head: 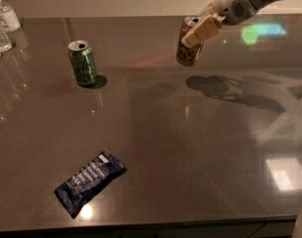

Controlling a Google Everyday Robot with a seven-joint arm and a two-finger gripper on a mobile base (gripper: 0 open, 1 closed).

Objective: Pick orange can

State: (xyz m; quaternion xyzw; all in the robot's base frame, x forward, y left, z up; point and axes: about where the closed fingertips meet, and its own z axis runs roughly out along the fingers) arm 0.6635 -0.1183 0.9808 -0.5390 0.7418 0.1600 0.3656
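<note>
The orange can [188, 51], slim and orange-brown with dark lettering and a silver top, hangs in the air above the dark table [190, 148] at the upper right. My gripper [199, 32] is shut on it, with a pale finger [202, 29] across its upper side, and the white arm reaches in from the top right corner. The can is slightly tilted and clear of the surface; its shadow lies on the table to the right. The green can [82, 62] stands upright at the upper left, far from the gripper.
A dark blue snack packet [90, 181] lies flat near the front left. Clear water bottles [2, 26] stand at the far left edge. The table's front edge runs along the bottom of the view.
</note>
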